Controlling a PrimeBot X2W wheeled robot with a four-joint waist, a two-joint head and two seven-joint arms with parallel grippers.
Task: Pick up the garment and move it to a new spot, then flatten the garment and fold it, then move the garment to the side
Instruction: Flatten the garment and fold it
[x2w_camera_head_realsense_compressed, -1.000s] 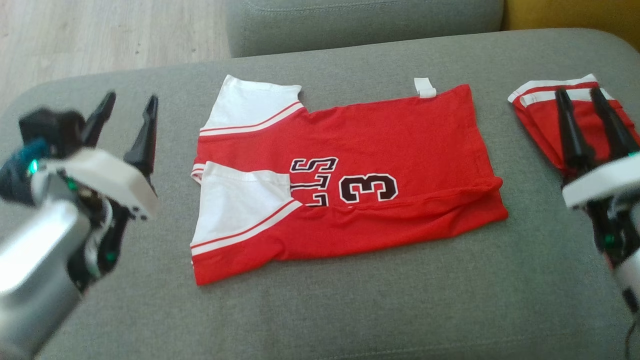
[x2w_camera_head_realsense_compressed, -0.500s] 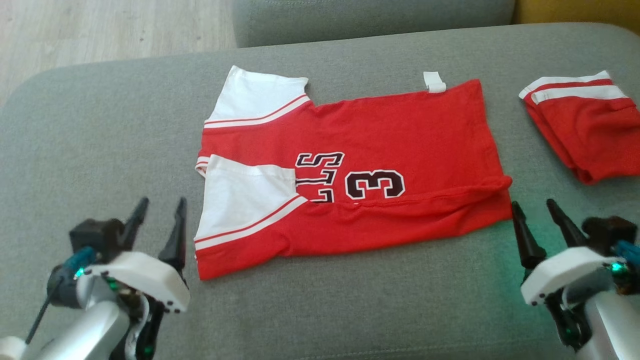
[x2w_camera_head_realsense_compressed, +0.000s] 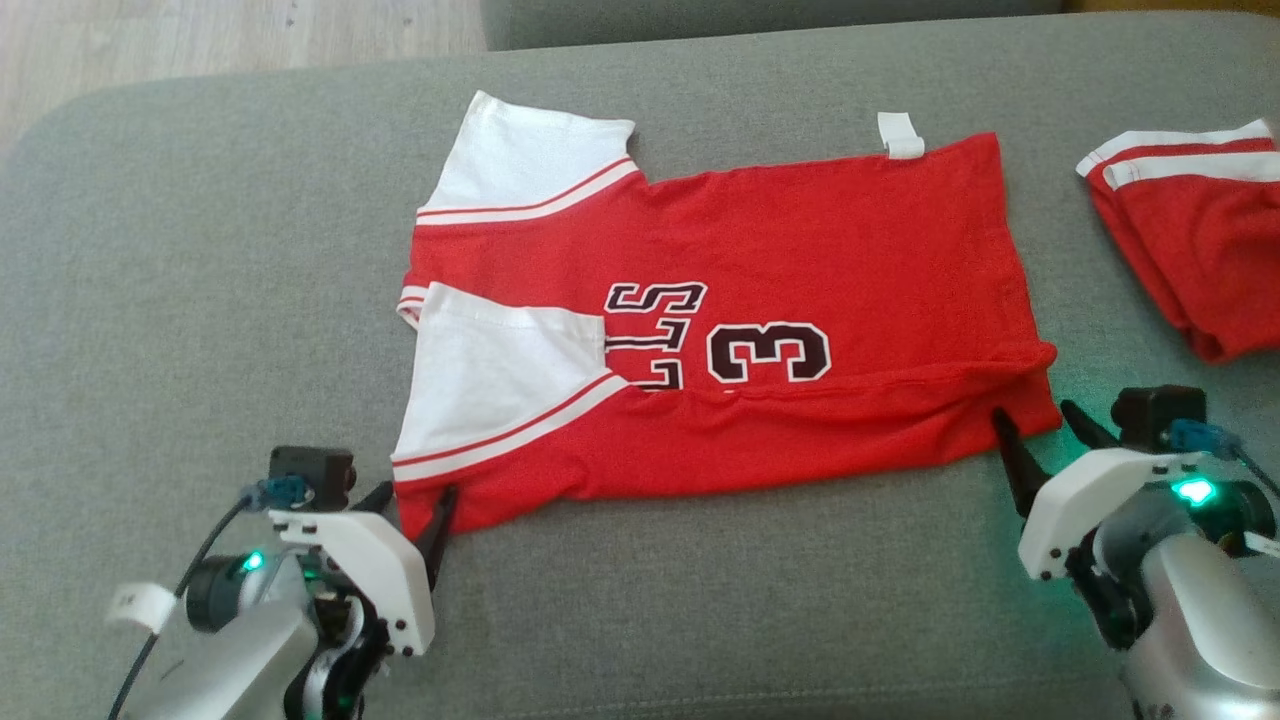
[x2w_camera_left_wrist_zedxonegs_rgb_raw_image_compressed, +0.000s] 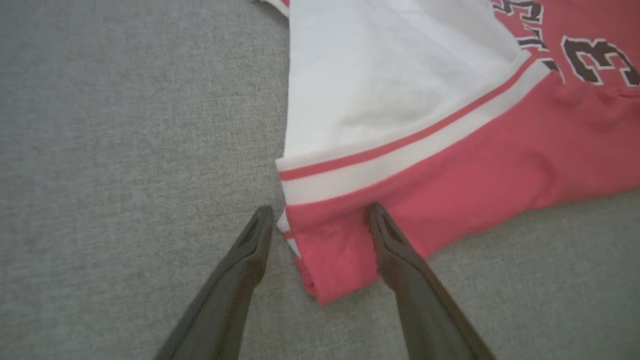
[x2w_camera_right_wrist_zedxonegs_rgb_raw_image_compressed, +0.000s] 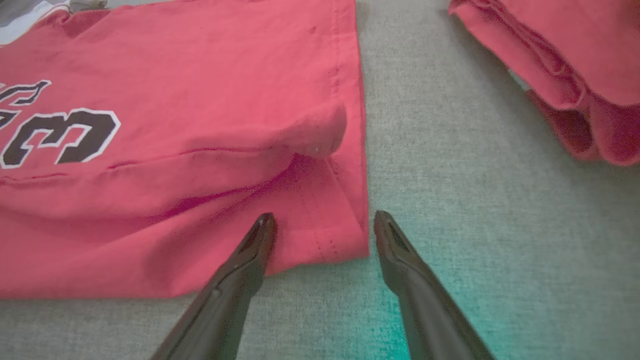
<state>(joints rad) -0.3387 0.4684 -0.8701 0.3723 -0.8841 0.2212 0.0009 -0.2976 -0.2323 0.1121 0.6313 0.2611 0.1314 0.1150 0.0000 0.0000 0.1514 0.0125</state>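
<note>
Item: red jersey (x2w_camera_head_realsense_compressed: 720, 330), white sleeves, dark numeral on the chest, lying flat and crosswise on a grey cushion (x2w_camera_head_realsense_compressed: 200, 300). Condition: spread, with the near sleeve (x2w_camera_head_realsense_compressed: 500, 380) turned in over the body and a long ridge of doubled cloth running along the near side; I judge it part-folded lengthwise. A white tag (x2w_camera_head_realsense_compressed: 900, 135) pokes out at the far edge. Left claw (x2w_camera_head_realsense_compressed: 415, 500): spread wide, low at the near left corner, one finger over the red hem and the other on the cushion just outside it; nothing pinched. Right claw (x2w_camera_head_realsense_compressed: 1035, 418): spread wide, low at the near right corner, one finger over the cloth and the other on the cushion just beside the hem; nothing pinched. Also present: a second red garment (x2w_camera_head_realsense_compressed: 1190, 250), folded, well off to the right and apart from the jersey. Step in hand, as I read it: the fold, both claws set for the two near corners. Next move calls for both to press down and pinch all layers at each corner, lift level together, and carry the near edge across to the far one without dragging the jersey askew.
</note>
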